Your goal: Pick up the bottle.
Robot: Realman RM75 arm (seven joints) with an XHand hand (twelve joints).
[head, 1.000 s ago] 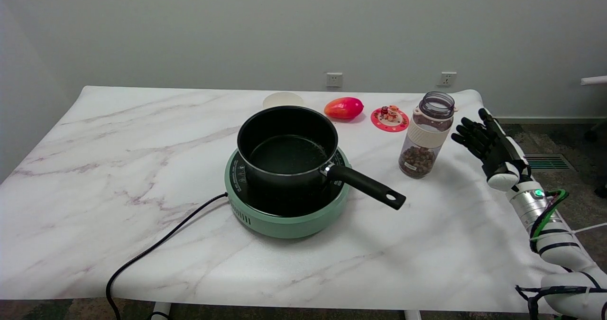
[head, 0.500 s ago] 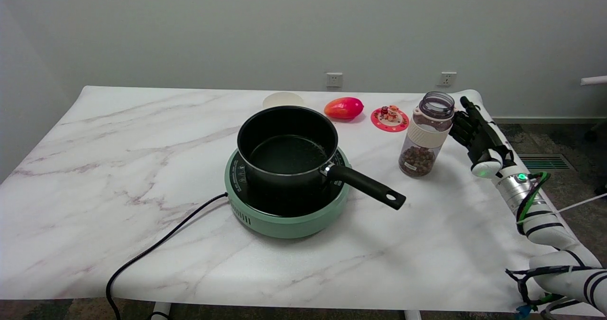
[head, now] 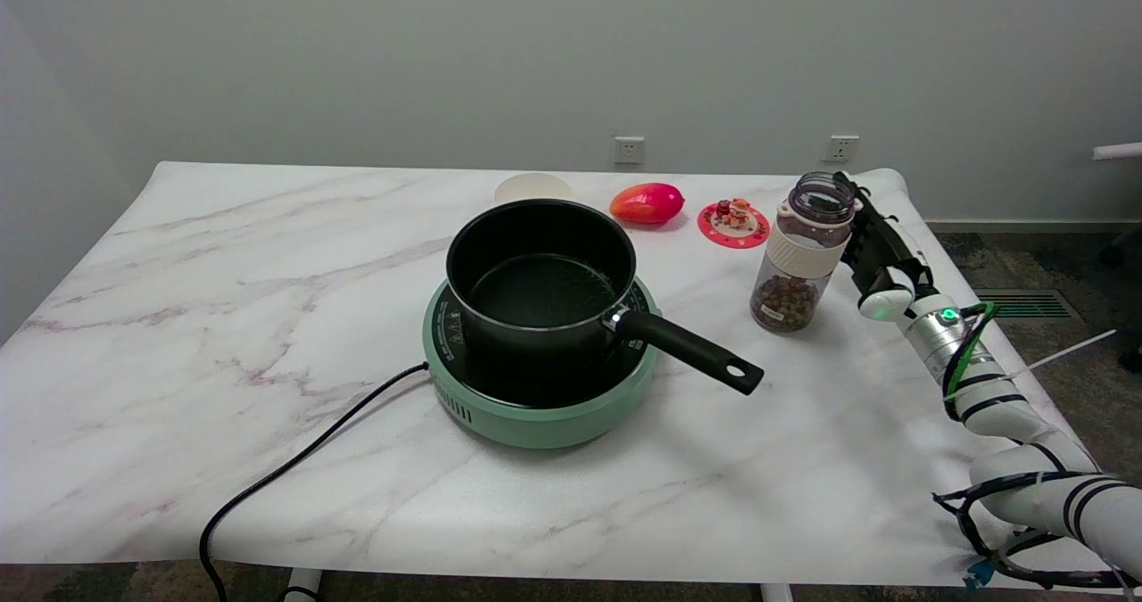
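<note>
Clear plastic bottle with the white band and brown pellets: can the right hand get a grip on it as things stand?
Probably yes. The right hand is already against the right side of the clear plastic bottle, which stands upright on the marble-patterned table. Nothing sits between them; the black saucepan is off to the bottle's left.

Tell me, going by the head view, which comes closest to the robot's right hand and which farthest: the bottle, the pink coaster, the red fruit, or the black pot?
1. bottle, right beside the right hand, at the table's right.
2. pink coaster, just past the bottle, toward the back.
3. red fruit, farther left along the back.
4. black pot, on the green cooker at mid-table.
</note>
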